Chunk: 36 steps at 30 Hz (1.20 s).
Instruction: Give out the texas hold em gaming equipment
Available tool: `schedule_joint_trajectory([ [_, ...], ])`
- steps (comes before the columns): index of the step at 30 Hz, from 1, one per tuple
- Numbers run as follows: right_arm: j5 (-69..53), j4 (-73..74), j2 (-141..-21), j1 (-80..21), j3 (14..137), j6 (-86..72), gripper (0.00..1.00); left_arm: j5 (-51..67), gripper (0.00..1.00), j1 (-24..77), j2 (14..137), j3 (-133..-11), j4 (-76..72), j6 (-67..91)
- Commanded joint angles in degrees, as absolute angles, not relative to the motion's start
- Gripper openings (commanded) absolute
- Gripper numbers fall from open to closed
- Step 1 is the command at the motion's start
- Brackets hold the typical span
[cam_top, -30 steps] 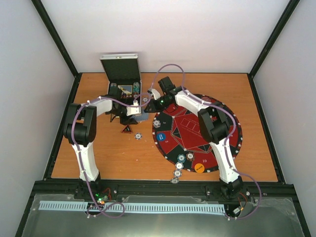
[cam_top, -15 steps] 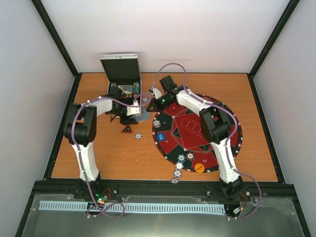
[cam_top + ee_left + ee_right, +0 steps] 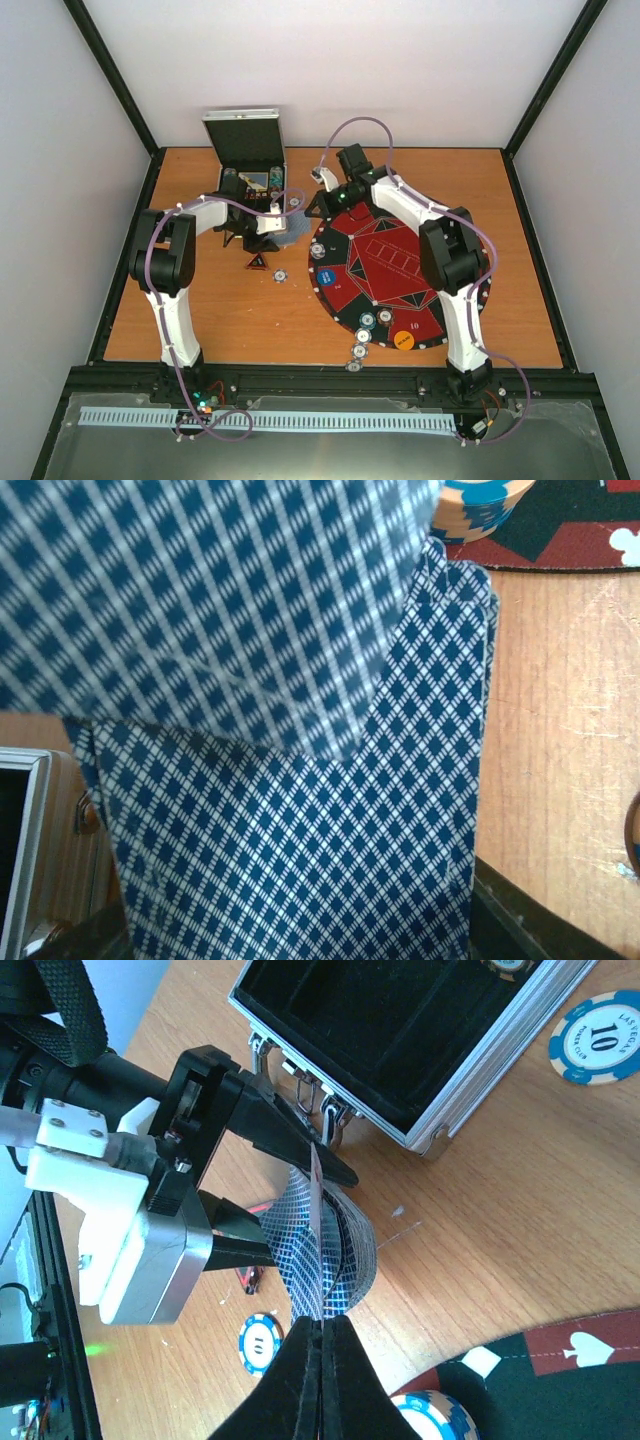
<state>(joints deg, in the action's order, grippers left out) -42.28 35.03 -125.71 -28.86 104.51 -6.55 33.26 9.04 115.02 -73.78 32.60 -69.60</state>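
Observation:
My left gripper [image 3: 303, 1210] is shut on a bowed stack of blue-checked playing cards [image 3: 340, 1245], held on edge just above the table beside the open case [image 3: 420, 1040]. Those cards [image 3: 300, 830] fill the left wrist view. My right gripper [image 3: 320, 1328] is shut on the edge of one card [image 3: 317, 1210] that stands out of the stack. In the top view the two grippers meet at the cards [image 3: 291, 232], left of the round red and black mat [image 3: 440, 235]. Poker chips [image 3: 368, 320] and an orange disc [image 3: 403, 339] lie on the mat's near side.
A blue chip [image 3: 258, 1342] lies on the wood below the cards, another [image 3: 598, 1037] by the case corner. A chip stack [image 3: 480, 505] sits at the mat's edge. Three chips [image 3: 357, 351] lie off the mat's near rim. A small red and black triangle [image 3: 257, 262] rests beside the left arm.
My right gripper has closed on a card in the stack, and the right arm has shifted back and to the right. The left arm has held still.

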Motion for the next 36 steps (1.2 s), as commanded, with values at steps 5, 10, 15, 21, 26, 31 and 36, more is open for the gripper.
schedule_joint_trajectory([
  [5, -44.2, 33.1, -118.2, -24.7, 99.6, -6.6, 0.03, 34.1, 0.56, 8.9, 116.6, -74.8, 33.1, -70.2],
  [10, -45.9, 30.3, -113.1, -20.4, 95.2, -8.3, 0.03, 34.4, 0.56, 8.9, 116.8, -75.0, 33.2, -70.1],
  [15, -45.1, 27.3, -108.2, -16.3, 88.6, -10.2, 0.03, 34.2, 0.56, 8.9, 116.8, -74.9, 33.3, -70.2],
  [21, -42.9, 25.5, -102.3, -11.9, 78.9, -11.6, 0.03, 34.4, 0.56, 8.9, 116.8, -74.9, 33.3, -70.0],
  [26, -42.7, 28.5, -98.7, -10.1, 73.9, -10.7, 0.03, 34.1, 0.57, 8.8, 116.6, -74.7, 33.4, -70.5],
  [31, -42.5, 34.5, -94.1, -10.1, 70.6, -7.7, 0.03, 34.1, 0.57, 8.7, 116.5, -74.5, 33.4, -70.4],
  [36, -33.6, 40.9, -90.1, -8.9, 69.6, -8.5, 0.03, 34.1, 0.57, 8.6, 116.5, -74.4, 33.2, -70.3],
])
